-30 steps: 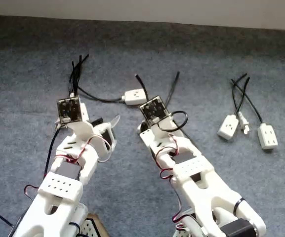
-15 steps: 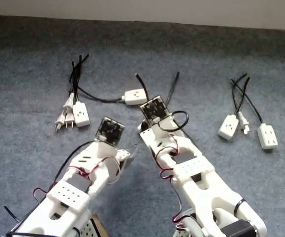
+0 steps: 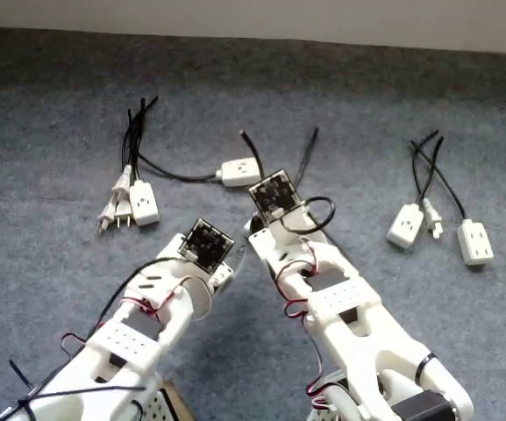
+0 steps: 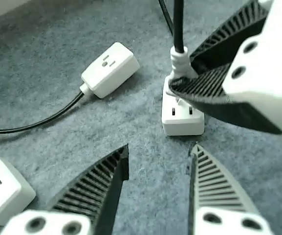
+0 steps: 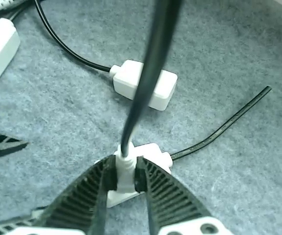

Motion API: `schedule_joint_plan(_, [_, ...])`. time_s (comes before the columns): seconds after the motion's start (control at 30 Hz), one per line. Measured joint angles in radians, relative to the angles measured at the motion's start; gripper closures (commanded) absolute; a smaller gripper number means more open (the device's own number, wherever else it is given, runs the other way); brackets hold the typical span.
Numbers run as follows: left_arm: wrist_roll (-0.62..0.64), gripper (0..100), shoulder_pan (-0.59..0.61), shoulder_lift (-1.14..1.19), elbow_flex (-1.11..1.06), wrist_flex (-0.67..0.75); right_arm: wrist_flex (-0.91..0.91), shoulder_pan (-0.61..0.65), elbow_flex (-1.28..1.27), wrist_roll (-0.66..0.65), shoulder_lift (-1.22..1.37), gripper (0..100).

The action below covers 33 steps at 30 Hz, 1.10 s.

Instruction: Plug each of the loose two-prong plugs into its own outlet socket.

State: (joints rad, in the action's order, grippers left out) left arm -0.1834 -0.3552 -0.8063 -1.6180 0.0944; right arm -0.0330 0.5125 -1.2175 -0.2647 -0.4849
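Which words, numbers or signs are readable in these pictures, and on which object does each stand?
None is readable.
White plastic outlet sockets: only slots, no print.
White two-prong plug: blank.
Small dark circuit boards on the wrists: marks too small to read.

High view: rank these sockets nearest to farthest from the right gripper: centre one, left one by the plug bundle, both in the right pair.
1. centre socket, just ahead of the right gripper holding a plug.
2. left socket, beside the plug bundle.
3. inner right socket.
4. outer right socket, far right.
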Motion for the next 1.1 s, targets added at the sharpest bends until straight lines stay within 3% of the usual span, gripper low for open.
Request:
schedule_joint_plan(0.23, [-0.002,79,0.015,0.388,0.201,0.031,0.0,0.0,0.0,0.0,-0.002,99.1])
schedule_joint_plan(0.57, [-0.002,79,0.015,0.46,0.29,0.032,0.0,0.0,0.0,0.0,-0.002,99.1])
schedule_joint_plan(0.77, [-0.002,79,0.023,0.637,0.402,0.038,0.0,0.0,0.0,0.0,-0.002,99.1])
schedule_joint_plan(1.1, [-0.002,79,0.023,0.651,0.425,0.038,0.0,0.0,0.0,0.0,-0.003,99.1])
